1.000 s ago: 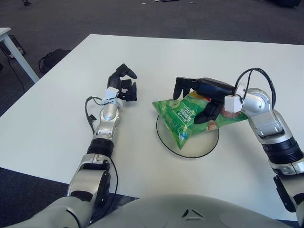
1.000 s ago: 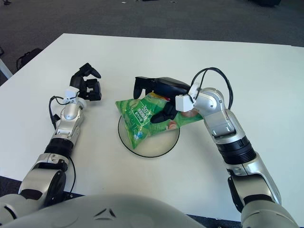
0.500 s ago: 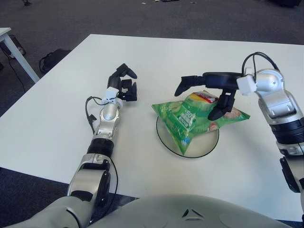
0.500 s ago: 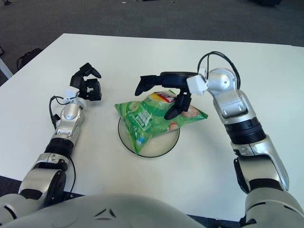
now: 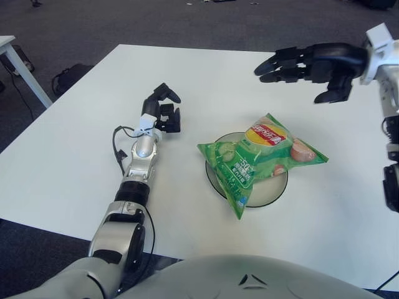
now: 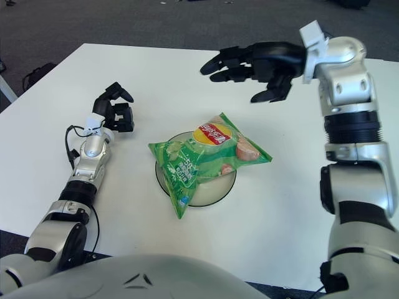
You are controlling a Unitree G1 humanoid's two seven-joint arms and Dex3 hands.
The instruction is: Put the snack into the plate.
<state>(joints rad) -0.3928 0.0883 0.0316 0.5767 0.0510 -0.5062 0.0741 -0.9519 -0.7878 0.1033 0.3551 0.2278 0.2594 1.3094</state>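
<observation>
- My right hand (image 6: 252, 65) hovers empty, fingers spread, above the crinkly green snack bag (image 6: 202, 159)
- Bag overhangs the round white plate (image 6: 163, 182) (probably stable); a bump could slide it off
- Left hand (image 5: 163, 109) idle, curled

The only print in view is on the crinkled green foil snack bag (image 5: 259, 157) lying across the round white plate (image 5: 277, 190). It carries a red-and-yellow oval brand logo (image 5: 264, 133) near its upper end and white lettering (image 5: 240, 169) on its lower left part, where a "50" can be read.
</observation>
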